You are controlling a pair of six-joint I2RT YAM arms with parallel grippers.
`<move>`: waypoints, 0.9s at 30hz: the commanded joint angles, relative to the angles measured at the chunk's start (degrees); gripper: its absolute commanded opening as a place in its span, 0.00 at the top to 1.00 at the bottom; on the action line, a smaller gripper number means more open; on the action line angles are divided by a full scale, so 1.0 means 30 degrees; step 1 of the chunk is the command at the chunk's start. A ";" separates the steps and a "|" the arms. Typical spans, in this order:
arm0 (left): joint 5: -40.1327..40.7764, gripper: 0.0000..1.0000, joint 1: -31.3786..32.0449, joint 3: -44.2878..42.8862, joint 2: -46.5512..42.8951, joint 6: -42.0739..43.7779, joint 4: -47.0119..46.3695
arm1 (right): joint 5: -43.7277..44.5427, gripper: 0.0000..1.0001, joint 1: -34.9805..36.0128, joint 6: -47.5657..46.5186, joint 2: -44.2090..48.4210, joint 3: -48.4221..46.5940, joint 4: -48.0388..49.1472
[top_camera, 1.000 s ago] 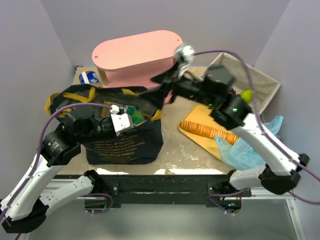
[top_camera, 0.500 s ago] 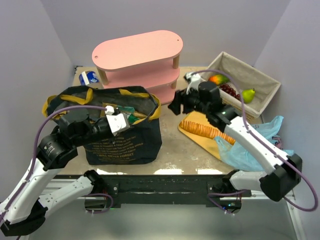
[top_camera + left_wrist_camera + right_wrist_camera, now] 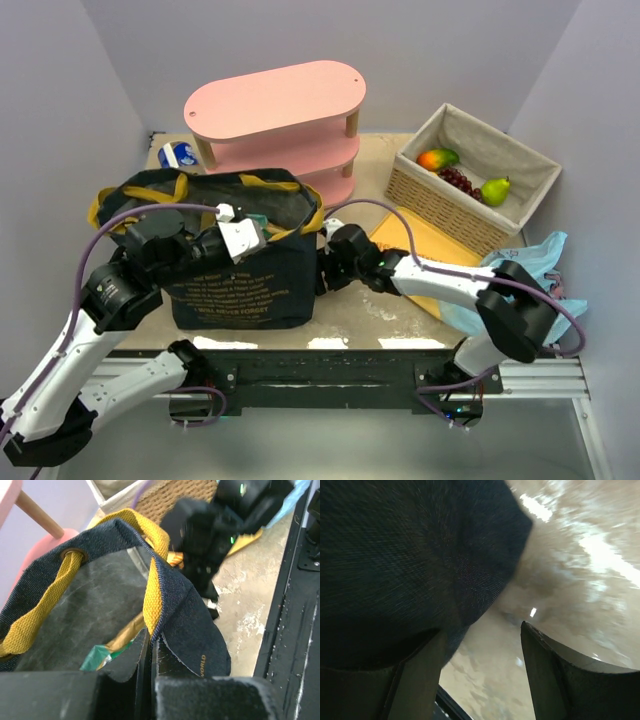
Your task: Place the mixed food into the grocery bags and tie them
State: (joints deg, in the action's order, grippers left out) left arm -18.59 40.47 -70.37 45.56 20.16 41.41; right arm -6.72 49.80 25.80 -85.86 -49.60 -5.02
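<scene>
1. Denim tote (image 3: 250,295) is stood on the surface (image 3: 390,312), its rim pinched by the left pincer (image 3: 150,650).
2. Right pincer (image 3: 482,630) is seen spread beside its blurred corner; contents are mostly hidden.

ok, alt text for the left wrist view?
The left gripper is shut on the rim of the navy tote, beside its mustard handle; a green packet shows inside. The right arm, blurred, sits beyond the tote's corner over the table.
</scene>
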 commanded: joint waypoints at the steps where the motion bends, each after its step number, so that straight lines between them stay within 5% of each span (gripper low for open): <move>1: 0.0628 0.61 -0.0071 -0.0010 0.0047 0.0076 -0.1847 | -0.1595 0.34 0.1035 0.2761 -0.2161 0.0042 0.4363; 3: 0.0980 0.32 -0.0071 -0.0448 0.0076 -0.0070 -0.2083 | -0.2123 0.34 0.1650 0.3233 -0.2985 -0.0455 0.5535; 6: 0.1799 0.16 -0.0071 -0.1386 0.0135 -0.0770 -0.3278 | -0.2739 0.34 0.2382 0.4577 -0.4480 -0.1305 0.7322; 12: 0.3649 0.07 -0.0042 -0.2441 -0.0771 -0.2615 -0.6500 | -0.2740 0.33 0.3847 0.5345 -0.7907 -0.4554 0.8849; 21: 0.3881 0.02 -0.0071 -0.3381 -0.0335 -0.4143 -0.7298 | -0.2360 0.31 0.4962 0.3797 -1.2537 -1.1847 0.6715; 27: 0.3444 0.00 -0.0071 -0.2359 0.0018 -0.4201 -0.8173 | -0.1832 0.21 0.5050 0.2244 -1.1700 -1.2942 0.5335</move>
State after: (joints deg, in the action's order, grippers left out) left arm -8.10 40.47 -79.72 44.25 9.15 20.78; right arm -14.11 64.88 36.84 -126.39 -86.89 10.35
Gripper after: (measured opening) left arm 0.996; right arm 0.745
